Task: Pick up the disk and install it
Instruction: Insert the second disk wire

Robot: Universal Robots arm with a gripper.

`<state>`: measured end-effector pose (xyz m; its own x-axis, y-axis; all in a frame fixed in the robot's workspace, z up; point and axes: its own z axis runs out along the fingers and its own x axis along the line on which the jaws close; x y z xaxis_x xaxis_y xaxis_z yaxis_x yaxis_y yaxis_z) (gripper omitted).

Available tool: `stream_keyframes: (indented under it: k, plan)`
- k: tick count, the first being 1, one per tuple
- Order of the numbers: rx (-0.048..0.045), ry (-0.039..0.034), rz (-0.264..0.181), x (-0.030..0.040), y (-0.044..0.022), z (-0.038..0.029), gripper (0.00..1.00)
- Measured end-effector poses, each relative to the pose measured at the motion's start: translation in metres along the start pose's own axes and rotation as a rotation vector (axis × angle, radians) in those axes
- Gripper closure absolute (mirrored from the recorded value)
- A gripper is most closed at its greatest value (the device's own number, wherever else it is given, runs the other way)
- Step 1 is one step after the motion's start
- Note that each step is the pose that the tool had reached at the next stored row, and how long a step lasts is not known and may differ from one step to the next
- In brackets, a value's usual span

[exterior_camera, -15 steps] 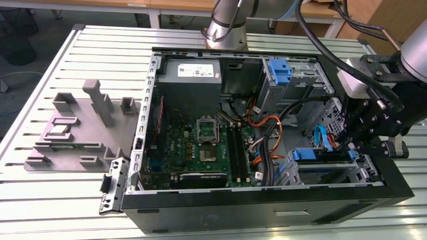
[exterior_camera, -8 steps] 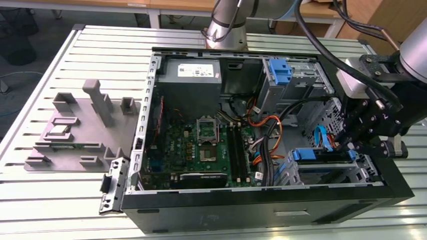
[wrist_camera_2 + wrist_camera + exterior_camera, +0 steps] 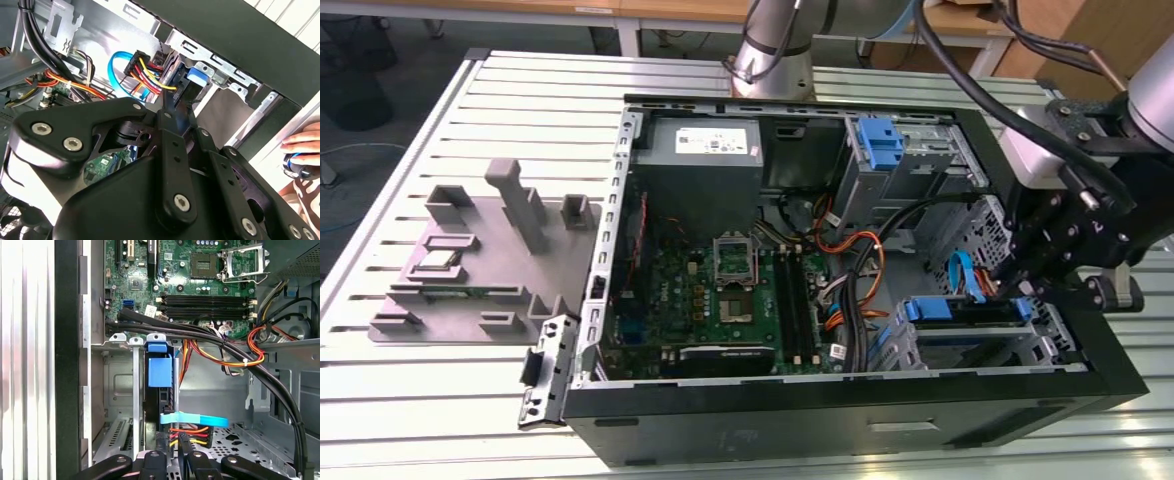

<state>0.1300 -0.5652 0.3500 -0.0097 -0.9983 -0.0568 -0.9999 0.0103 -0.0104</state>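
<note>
The disk [image 3: 963, 312] sits edge-up in the lower drive bay at the case's front corner, on the exterior view's right. Its blue carrier frame [image 3: 160, 371] faces out of the metal bay. A blue data cable [image 3: 195, 418] and red-and-yellow power wires [image 3: 192, 432] run to its rear end. My gripper [image 3: 1017, 283] hangs just above that rear end, and its black fingers [image 3: 170, 100] stand close together beside the wires. In the first wrist view the gripper [image 3: 173, 442] is slightly open, in line with the disk's edge. Nothing is held between the fingers.
The open computer case [image 3: 854, 420] lies on a slatted table. Inside are the motherboard [image 3: 734, 290], a grey power supply [image 3: 700, 150], a bare blue bracket [image 3: 881, 140] and thick black cables [image 3: 210, 335]. A grey fixture [image 3: 480, 260] stands on the exterior view's left. A person's hand [image 3: 300, 142] rests outside the case.
</note>
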Motion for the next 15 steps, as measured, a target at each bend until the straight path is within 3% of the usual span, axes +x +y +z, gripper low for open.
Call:
stream_keyframes:
  k: [4, 15]
  plan:
    - [0.0, -0.0001, 0.0, -0.0002, 0.0, -0.0041, 0.76]
    - [0.0, -0.0001, 0.0, -0.0011, 0.0003, -0.0045, 0.76]
